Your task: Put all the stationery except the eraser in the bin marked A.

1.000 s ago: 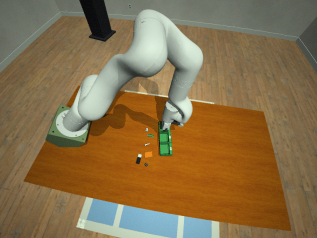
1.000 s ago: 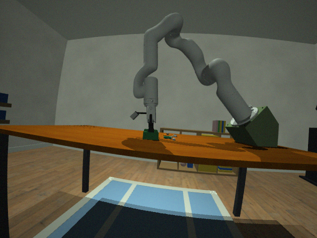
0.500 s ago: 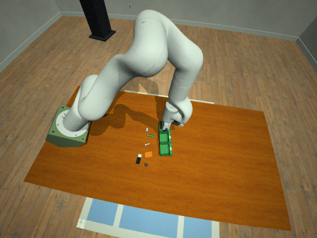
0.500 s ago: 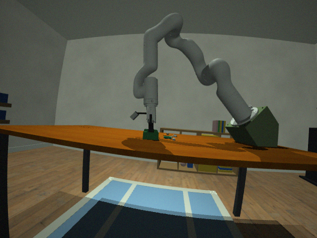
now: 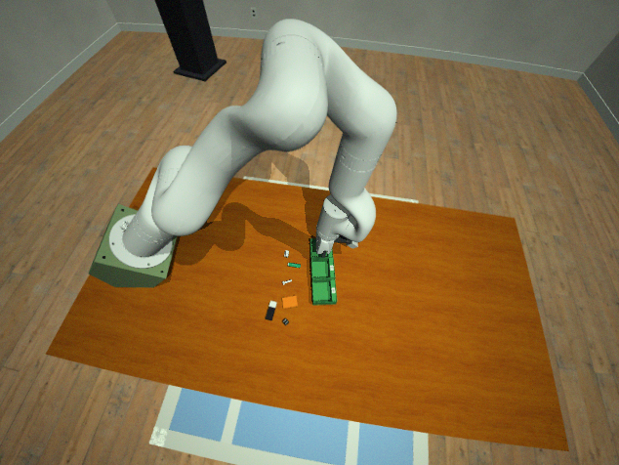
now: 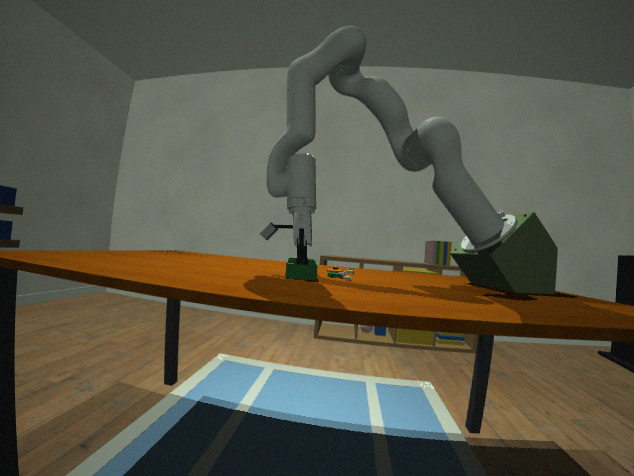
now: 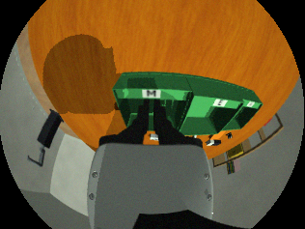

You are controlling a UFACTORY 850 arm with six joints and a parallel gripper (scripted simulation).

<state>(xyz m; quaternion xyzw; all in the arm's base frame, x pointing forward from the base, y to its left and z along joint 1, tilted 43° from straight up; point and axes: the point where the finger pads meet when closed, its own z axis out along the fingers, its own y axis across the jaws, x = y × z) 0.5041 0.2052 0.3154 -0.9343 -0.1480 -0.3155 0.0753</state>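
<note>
You've got the loose pieces left of the green bins, and the likely eraser—a black block with a white end (image 5: 270, 310) (image 6: 350, 271) (image 7: 213, 143)—lies nearest left. Just right of it sits an orange piece (image 5: 289, 301) (image 6: 335, 270), with a small dark piece (image 5: 285, 321) (image 7: 229, 135) on the near side. Farther back come a small white piece (image 5: 286, 281), a green piece (image 5: 294, 265) (image 6: 335, 274), then another white piece (image 5: 286, 253) (image 6: 347, 278) (image 7: 153, 137), all on the table (image 5: 425, 325) (image 6: 204, 271) (image 7: 193, 42). To their right, your bins run near to far; the far bin (image 5: 312, 246) (image 6: 293, 274) (image 7: 132, 82) reads M, but you can't pick out A for certain. Your gripper (image 5: 323, 254) (image 6: 302, 262) (image 7: 152, 104) is down at that far bin, fingers nearly together—whether they pinch anything, you can't tell.

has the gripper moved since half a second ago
No, not visibly: in the top view the gripper is over the same end of the green bins.
</note>
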